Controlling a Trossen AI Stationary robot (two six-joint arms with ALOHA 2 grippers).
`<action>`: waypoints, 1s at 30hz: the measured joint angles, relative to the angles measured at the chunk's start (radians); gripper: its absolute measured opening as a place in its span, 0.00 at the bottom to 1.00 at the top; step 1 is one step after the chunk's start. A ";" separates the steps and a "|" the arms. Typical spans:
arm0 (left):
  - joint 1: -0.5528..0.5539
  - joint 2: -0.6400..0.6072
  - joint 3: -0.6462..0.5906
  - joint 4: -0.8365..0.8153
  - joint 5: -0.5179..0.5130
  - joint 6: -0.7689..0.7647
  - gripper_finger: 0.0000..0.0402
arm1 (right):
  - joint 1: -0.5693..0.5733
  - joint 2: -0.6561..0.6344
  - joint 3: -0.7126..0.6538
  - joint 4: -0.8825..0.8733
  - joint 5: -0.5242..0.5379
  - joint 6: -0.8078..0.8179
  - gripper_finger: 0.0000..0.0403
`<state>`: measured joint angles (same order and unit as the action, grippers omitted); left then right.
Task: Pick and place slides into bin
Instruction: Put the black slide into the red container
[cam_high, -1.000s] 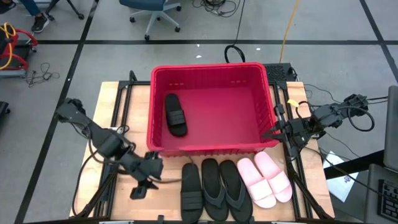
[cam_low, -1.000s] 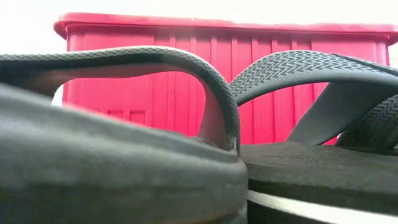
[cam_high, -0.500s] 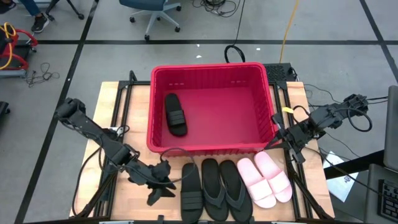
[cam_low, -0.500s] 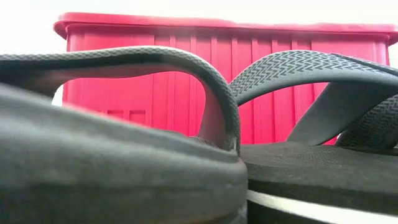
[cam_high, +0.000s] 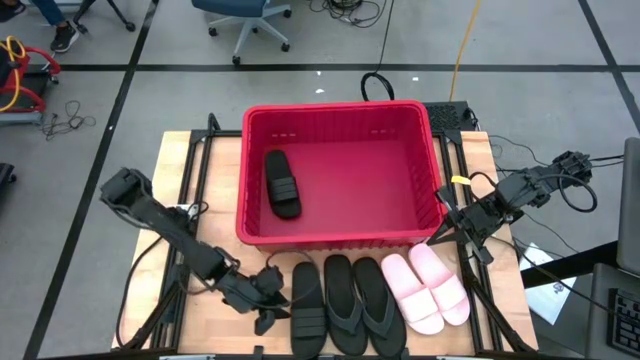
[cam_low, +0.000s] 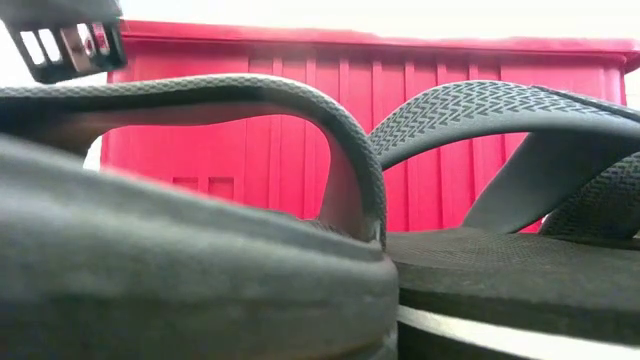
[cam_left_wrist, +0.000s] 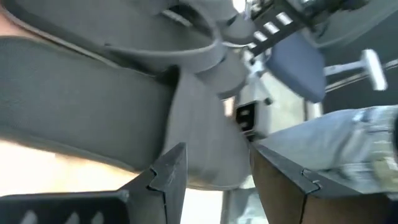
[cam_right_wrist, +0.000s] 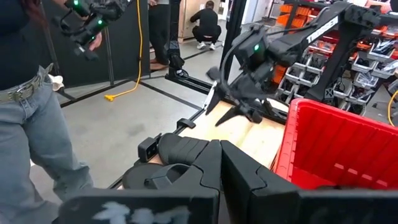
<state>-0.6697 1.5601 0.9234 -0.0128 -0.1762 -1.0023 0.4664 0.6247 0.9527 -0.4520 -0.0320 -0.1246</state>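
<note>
On the table's near side lie a black wide-strap slide (cam_high: 307, 305), two black flip-flops (cam_high: 357, 300) and two pale pink slides (cam_high: 427, 288), all flat on their soles. A second black slide (cam_high: 282, 183) lies in the red bin (cam_high: 340, 112). My left gripper (cam_high: 274, 298) is open and above the black slide's left edge. In the left wrist view the slide (cam_left_wrist: 93, 106) fills the space ahead of that gripper (cam_left_wrist: 214, 180). My right gripper (cam_high: 437, 228) is shut and hovers by the bin's near right corner. My left gripper comes in slanting down from the table's left, its open fingers (cam_left_wrist: 168, 177) close to the black slide's left side (cam_left_wrist: 205, 146). It does not touch the slide.
The bin's near wall (cam_low: 400, 130) stands just behind the row of sandals. A bare strip of table (cam_high: 205, 170) lies left of the bin. A person in jeans (cam_right_wrist: 31, 124) stands beyond the table's near side. Cables trail around both arm bases.
My left gripper has come down and gone toward the table's right and near edge, up to the black slide's left side, rolling as it went and staying open. My right gripper has tipped a little toward the near edge. The sandals have not moved.
</note>
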 joint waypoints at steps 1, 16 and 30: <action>0.000 0.013 0.000 0.001 0.000 0.007 0.42 | 0.000 0.000 0.000 0.003 0.000 0.000 0.00; 0.053 0.134 0.000 0.038 0.071 0.059 0.42 | 0.000 0.000 0.000 0.014 0.004 0.000 0.00; 0.094 0.206 0.000 0.208 0.260 0.088 0.42 | 0.000 0.000 0.000 0.013 0.004 0.000 0.00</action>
<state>-0.5753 1.7657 0.9234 0.1953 0.0833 -0.9138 0.4664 0.6247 0.9527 -0.4386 -0.0277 -0.1242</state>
